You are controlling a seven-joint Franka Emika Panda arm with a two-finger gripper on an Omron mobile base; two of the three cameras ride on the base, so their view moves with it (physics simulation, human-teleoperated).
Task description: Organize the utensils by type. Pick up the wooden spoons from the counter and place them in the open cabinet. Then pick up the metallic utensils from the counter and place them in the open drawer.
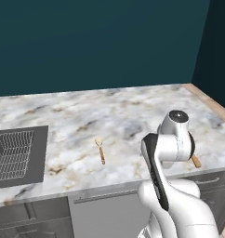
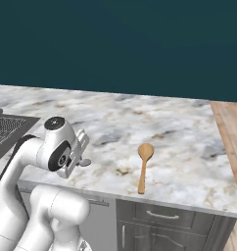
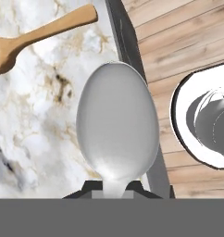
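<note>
**Metal spoon in the gripper, wooden spoons on the marble counter**

Your gripper (image 3: 113, 190) is closed on the neck of a metal spoon (image 3: 117, 122). In the hand view its bowl rises straight up from between the dark finger tips: a smooth, matte grey oval, broad at the middle and narrowing to the stem where the fingers pinch it. In the right base view you see the hand (image 2: 75, 152) hanging near the counter's front edge, turned sideways.

Around it:
- Counter (image 2: 179, 127): white and grey marble with brown veining, flat, with a dark front edge.
- Large wooden spoon (image 2: 143, 166): warm tan, round bowl, long straight handle pointing toward the counter front. It lies flat near the front edge, to the right of the hand; the hand view shows it just beyond the metal spoon's bowl.
- Small wooden spoon (image 1: 100, 149): pale bowl, darker orange handle, lying flat mid-counter in the left base view, between the sink and the arm.
- Sink (image 1: 21, 155): dark grey basin holding a wire rack, at the left.
- Drawer fronts (image 2: 162, 215): dark grey with bar handles, below the counter.
- Floor (image 3: 188, 41): wooden planks.

The arm's white elbow hides part of the counter front in the left base view.
</note>
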